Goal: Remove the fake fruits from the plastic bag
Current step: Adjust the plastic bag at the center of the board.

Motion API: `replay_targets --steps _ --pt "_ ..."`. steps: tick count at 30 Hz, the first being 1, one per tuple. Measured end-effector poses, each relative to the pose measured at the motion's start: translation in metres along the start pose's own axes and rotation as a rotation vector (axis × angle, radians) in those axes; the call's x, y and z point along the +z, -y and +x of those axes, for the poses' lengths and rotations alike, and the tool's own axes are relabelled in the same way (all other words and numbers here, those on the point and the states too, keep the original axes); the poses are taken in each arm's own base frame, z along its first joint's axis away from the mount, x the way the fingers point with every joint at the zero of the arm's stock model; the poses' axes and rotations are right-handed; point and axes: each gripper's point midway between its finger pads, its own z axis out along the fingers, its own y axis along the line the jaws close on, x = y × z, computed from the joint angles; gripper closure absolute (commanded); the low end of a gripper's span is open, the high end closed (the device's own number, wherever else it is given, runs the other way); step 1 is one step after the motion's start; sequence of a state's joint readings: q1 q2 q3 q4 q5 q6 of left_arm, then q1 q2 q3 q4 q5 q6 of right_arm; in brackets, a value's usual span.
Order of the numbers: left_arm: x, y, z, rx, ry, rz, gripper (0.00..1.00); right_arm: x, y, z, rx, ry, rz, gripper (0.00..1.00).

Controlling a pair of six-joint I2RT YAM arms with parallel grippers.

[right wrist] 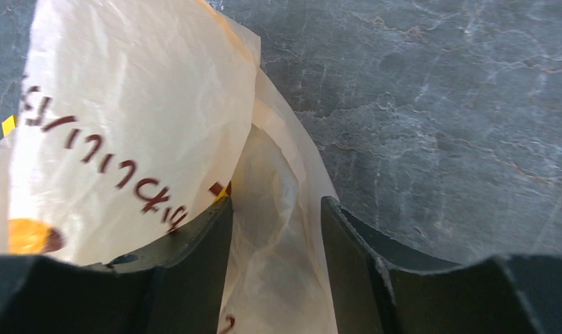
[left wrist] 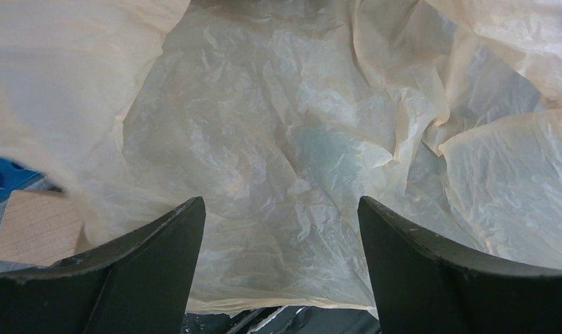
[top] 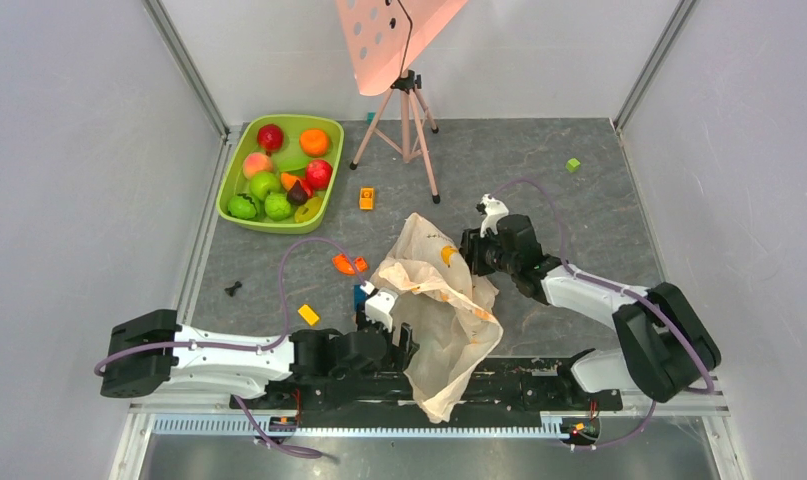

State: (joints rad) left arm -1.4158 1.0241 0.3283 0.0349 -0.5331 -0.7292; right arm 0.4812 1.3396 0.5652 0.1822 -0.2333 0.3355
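Fruits [top: 265, 184] in green tub [top: 269, 227]; left tool [left wrist: 281, 203] released facing bag [left wrist: 278, 125]; right tool [right wrist: 276, 202] released astride fold.

You get bright, even light with soft shadows, and the thin plastic bag [left wrist: 278, 139] glows through, crisply focused.

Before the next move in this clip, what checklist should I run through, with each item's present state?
1. Left gripper open: ok.
2. Right gripper pinching a fold of the thin peach plastic bag: cannot tell; the fold lies between parted fingers.
3. Bag emptied: cannot tell; left wrist view shows only film.
4. Glossy toy fruits in the lime-green plastic tub: ok.
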Motion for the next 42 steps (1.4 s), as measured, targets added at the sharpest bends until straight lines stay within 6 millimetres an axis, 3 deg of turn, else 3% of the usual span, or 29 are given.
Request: replay_targets --steps 7,13,18,23,26,36,39,42 --pt "0.003 -0.003 0.006 0.002 -0.006 -0.007 0.13 0.016 -0.005 0.016 -0.015 -0.016 0.002 0.73" --pt "0.004 -0.007 0.012 0.012 -0.019 -0.018 0.12 0.015 -0.019 0.038 -0.026 -0.019 -0.050 0.99" --pt "0.007 -0.007 0.014 0.015 -0.024 -0.023 0.12 0.001 -0.044 0.060 -0.038 -0.038 -0.165 1.00" --pt "0.009 -0.010 0.019 0.014 -0.035 -0.033 0.12 -0.023 -0.073 0.071 -0.039 -0.028 -0.317 1.00" --pt "0.009 -0.010 0.020 0.012 -0.037 -0.034 0.11 -0.040 -0.091 0.059 -0.039 0.019 -0.399 1.00" --pt "0.002 -0.001 0.009 -0.031 -0.004 0.018 0.01 -0.076 -0.133 -0.009 -0.090 0.200 -0.529 1.00" --pt "-0.006 0.003 -0.002 -0.067 0.035 0.061 0.00 -0.081 -0.137 -0.019 -0.107 0.223 -0.533 1.00" --pt "-0.014 0.007 -0.012 -0.098 0.072 0.095 0.00 -0.081 -0.134 -0.017 -0.110 0.217 -0.514 1.00"
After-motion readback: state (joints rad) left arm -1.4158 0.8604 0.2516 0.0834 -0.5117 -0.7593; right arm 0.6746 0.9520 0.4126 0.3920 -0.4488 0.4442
